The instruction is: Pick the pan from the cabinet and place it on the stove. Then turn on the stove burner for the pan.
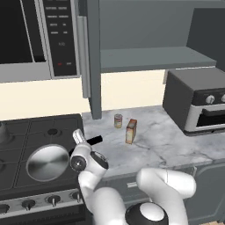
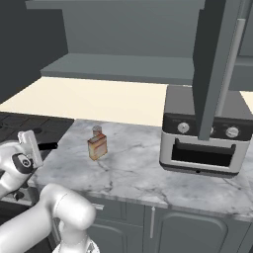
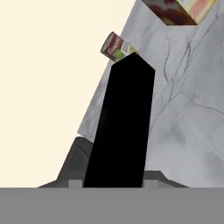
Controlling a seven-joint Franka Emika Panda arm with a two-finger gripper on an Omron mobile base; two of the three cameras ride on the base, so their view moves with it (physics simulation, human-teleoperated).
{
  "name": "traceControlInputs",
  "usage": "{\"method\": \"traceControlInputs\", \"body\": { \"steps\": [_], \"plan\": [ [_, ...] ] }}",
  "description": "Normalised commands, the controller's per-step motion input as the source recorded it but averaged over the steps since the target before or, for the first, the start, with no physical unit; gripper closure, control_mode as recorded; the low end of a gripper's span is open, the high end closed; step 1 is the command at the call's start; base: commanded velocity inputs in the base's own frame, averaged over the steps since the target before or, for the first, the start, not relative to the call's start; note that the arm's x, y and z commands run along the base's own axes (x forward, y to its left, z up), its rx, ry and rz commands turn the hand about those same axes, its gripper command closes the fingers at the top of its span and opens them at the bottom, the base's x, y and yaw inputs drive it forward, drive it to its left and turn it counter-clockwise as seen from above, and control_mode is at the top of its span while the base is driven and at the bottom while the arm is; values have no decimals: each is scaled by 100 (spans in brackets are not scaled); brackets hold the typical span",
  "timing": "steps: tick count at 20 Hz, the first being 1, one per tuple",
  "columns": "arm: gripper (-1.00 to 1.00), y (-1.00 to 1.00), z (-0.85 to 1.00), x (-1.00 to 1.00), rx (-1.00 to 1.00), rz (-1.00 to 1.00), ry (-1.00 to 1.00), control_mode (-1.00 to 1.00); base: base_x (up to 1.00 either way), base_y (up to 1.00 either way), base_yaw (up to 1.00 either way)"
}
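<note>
The steel pan (image 1: 47,161) lies over the front right grate of the black stove (image 1: 26,132), covering the stove burner beneath it. Its straight black handle (image 1: 94,140) points right toward the marble counter. My gripper (image 1: 82,143) is shut on that handle, just right of the pan's rim. From the right base view, the gripper (image 2: 29,146) sits at the far left with the handle tip (image 2: 48,146) sticking out of it. In the hand view the handle (image 3: 122,122) runs up from between the jaws of the gripper (image 3: 113,181). The cabinet (image 1: 149,57) stands open above, its shelf bare.
A small can (image 1: 117,121) and a carton (image 1: 131,131) stand on the counter just right of the stove. A toaster oven (image 1: 197,105) sits at the far right. The microwave (image 1: 35,35) hangs over the stove. The stove knobs (image 1: 52,200) line its steel front strip.
</note>
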Motion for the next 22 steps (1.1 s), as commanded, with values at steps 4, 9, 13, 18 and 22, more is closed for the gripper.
{"method": "traceControlInputs", "body": {
  "steps": [4,9,13,18,22],
  "plan": [
    [100,0,-5,7,-8,-10,2,-100,0,0,0],
    [100,2,-9,7,-10,-13,1,-100,0,0,0],
    [100,13,-10,12,-10,-15,0,-100,0,0,0],
    [100,18,-12,17,-11,-16,0,-100,0,0,0],
    [100,18,-23,18,-13,-15,0,-100,0,0,0]
  ]
}}
